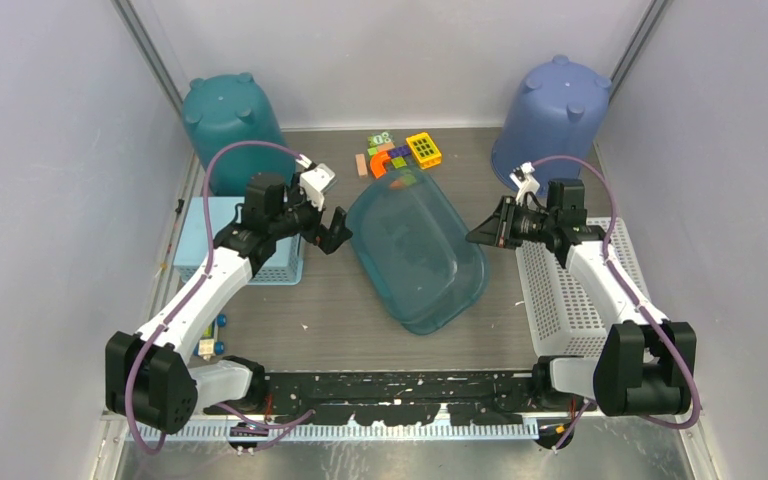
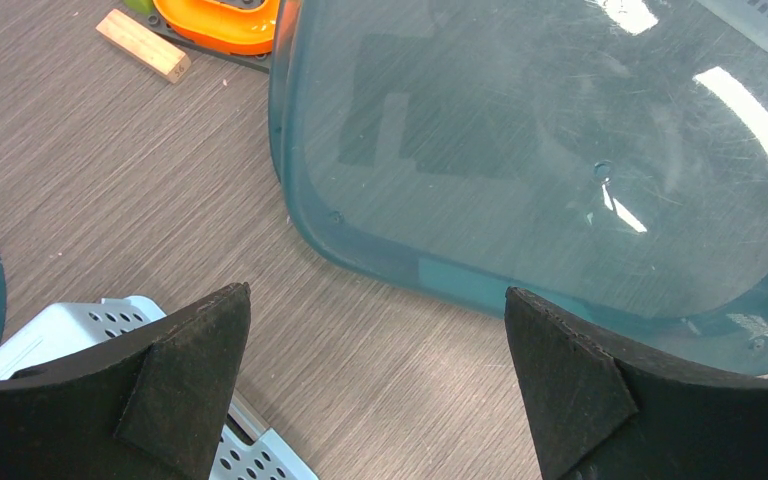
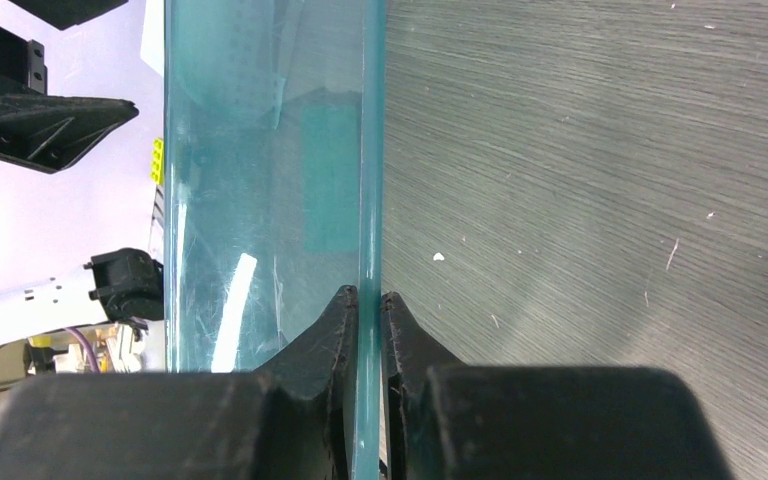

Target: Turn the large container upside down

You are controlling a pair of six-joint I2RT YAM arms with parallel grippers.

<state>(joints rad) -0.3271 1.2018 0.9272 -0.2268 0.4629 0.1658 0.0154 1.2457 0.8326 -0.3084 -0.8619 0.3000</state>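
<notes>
Currently you are holding: large container [image 1: 415, 250], tilted, long axis running far-left to near-right; right tool [image 1: 476, 237] pinching its rim, arm reaching inward; left tool [image 1: 337, 228] hovering alongside, spread wide.

no legible text, label, brand or number on anything except white number markings on a green block at the back

The large container [image 1: 417, 250] was translucent teal, marked with fine pale scratches. The table [image 1: 330, 300] showed a grey-brown wood grain. The teal bucket [image 1: 230, 125] was dark, the blue bucket [image 1: 555, 115] a periwinkle shade. The left basket [image 1: 203, 215] was pale blue with rows of small holes, the right basket [image 1: 555, 300] white and likewise perforated. The gridded block [image 1: 423, 149] was yellow.
</notes>
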